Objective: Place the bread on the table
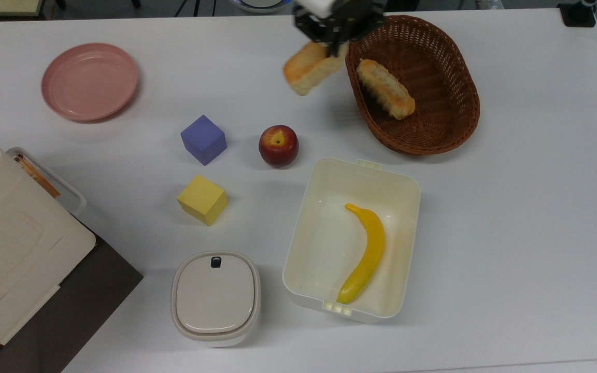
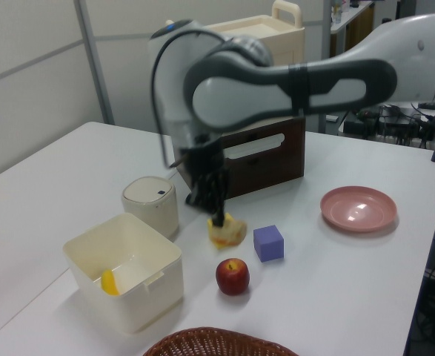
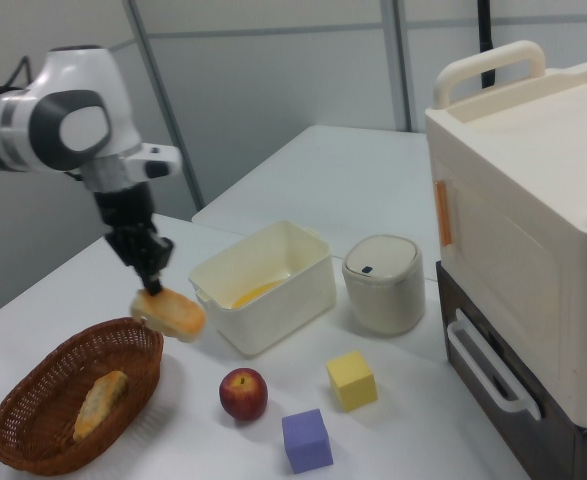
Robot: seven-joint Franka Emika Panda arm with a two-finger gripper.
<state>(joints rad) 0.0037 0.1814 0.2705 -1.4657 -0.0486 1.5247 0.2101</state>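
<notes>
The bread (image 1: 306, 67) (image 2: 227, 231) (image 3: 170, 312), a short golden roll with cream sides, hangs in the air above the white table (image 1: 526, 207), just to the left of the basket in the top view. My gripper (image 1: 336, 47) (image 2: 217, 216) (image 3: 155, 288) is shut on its upper end and holds it clear of the tabletop. In the right view the bread hangs by the basket's far rim, above the table.
The brown wicker basket (image 1: 449, 129) (image 3: 13, 420) holds a longer pale roll (image 1: 385, 88) (image 3: 99, 403). Below the bread in the top view lie a red apple (image 1: 278, 145), a purple cube (image 1: 203, 139) and a yellow cube (image 1: 202, 199). A cream bin (image 1: 329, 176) holds a banana (image 1: 366, 253). A pink plate (image 1: 89, 81) sits far left.
</notes>
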